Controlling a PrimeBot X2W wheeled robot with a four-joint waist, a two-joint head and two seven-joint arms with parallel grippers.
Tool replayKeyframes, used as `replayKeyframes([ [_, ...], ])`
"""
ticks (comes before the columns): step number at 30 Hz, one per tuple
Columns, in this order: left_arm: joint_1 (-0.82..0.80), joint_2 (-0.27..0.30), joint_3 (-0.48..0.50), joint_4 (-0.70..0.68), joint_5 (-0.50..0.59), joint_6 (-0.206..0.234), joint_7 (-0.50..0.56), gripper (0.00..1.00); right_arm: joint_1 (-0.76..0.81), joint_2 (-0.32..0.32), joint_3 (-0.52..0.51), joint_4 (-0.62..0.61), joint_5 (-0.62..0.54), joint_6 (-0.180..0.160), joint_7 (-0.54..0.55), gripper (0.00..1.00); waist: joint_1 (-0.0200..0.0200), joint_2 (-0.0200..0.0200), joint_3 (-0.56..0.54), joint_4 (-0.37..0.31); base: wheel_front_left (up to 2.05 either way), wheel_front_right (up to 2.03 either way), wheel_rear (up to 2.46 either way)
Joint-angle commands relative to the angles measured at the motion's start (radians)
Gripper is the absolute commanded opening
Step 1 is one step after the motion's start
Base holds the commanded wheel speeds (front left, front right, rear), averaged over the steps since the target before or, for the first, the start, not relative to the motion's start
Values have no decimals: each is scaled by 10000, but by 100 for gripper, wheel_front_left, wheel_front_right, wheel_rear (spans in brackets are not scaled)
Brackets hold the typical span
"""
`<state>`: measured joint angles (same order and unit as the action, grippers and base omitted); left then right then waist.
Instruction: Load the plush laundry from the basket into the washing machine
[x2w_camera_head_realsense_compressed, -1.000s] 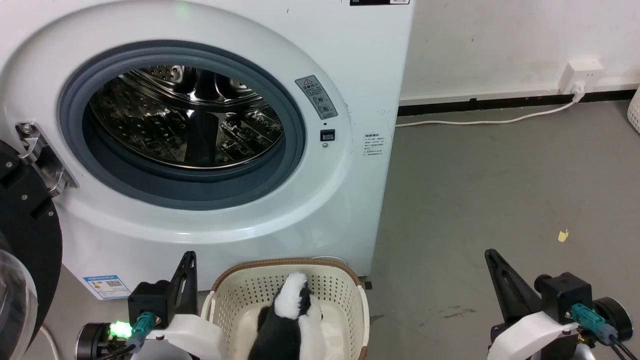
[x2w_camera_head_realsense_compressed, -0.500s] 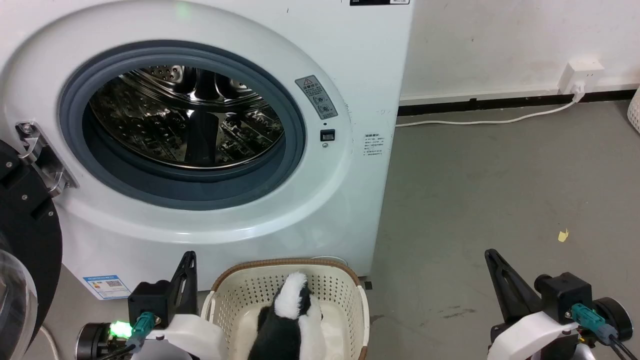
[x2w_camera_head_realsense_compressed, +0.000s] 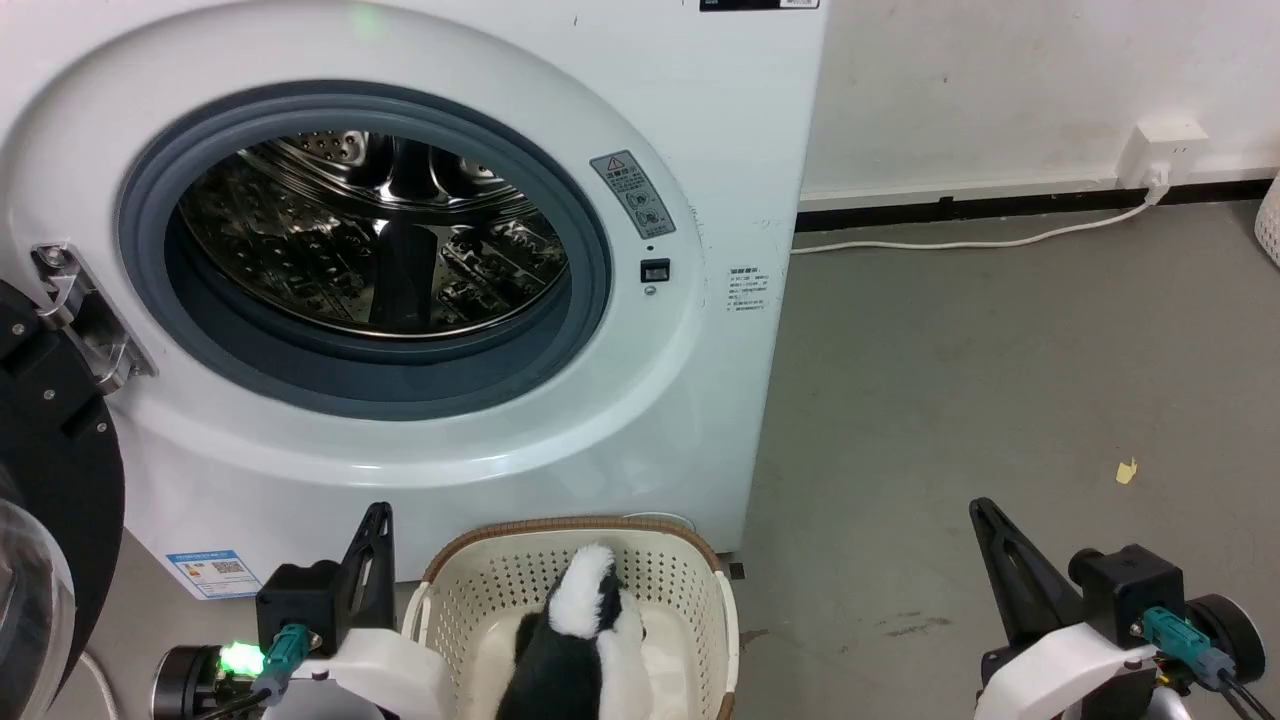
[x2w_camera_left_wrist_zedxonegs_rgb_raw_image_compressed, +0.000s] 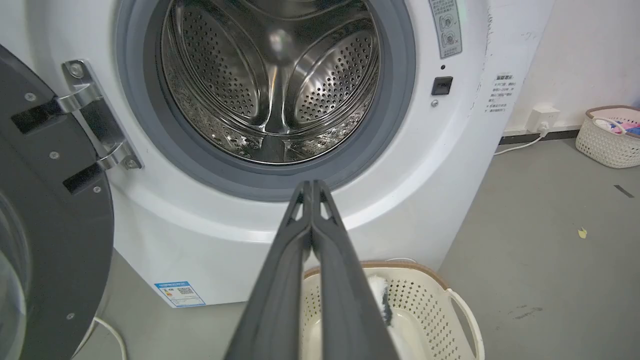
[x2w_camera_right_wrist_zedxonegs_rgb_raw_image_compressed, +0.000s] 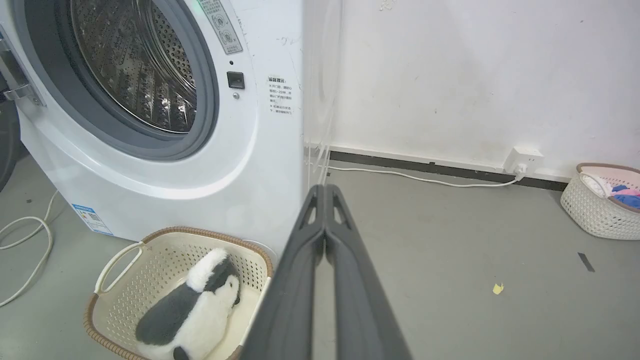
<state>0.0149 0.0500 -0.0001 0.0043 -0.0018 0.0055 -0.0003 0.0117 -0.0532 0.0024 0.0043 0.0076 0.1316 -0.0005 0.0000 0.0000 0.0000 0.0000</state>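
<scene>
The plush laundry (x2w_camera_head_realsense_compressed: 582, 640), a fluffy black-and-white toy, lies in the cream basket (x2w_camera_head_realsense_compressed: 700, 590) on the floor in front of the washing machine (x2w_camera_head_realsense_compressed: 700, 150); the toy (x2w_camera_right_wrist_zedxonegs_rgb_raw_image_compressed: 192, 310) and basket (x2w_camera_right_wrist_zedxonegs_rgb_raw_image_compressed: 150, 245) also show in the right wrist view. The machine's porthole stands open, showing a bare steel drum (x2w_camera_head_realsense_compressed: 370, 235), and its black-rimmed door (x2w_camera_head_realsense_compressed: 50, 480) is swung out to the left. My left gripper (x2w_camera_head_realsense_compressed: 378, 512) is shut and holds nothing, just left of the basket. My right gripper (x2w_camera_head_realsense_compressed: 980, 506) is shut with nothing in it, well to the basket's right over the floor.
A second wicker basket (x2w_camera_right_wrist_zedxonegs_rgb_raw_image_compressed: 600, 205) with coloured clothes stands by the wall at the far right. A white cable (x2w_camera_head_realsense_compressed: 960, 240) runs along the floor to a wall socket (x2w_camera_head_realsense_compressed: 1160, 150). A yellow scrap (x2w_camera_head_realsense_compressed: 1127, 471) lies on the grey floor.
</scene>
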Motion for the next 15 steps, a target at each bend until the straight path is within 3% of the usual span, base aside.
replayKeyframes([
  [1, -149, 3, 1, -43, 18, -55, 3, 0, -117, 30, -24, -43, -76, -9, 5, 0, 0, 0, 0, 0, 0, 0, 0],
  [15, -149, 3, 1, -43, 18, -55, 3, 0, -117, 30, -24, -43, -76, -9, 5, 0, 0, 0, 0, 0, 0, 0, 0],
])
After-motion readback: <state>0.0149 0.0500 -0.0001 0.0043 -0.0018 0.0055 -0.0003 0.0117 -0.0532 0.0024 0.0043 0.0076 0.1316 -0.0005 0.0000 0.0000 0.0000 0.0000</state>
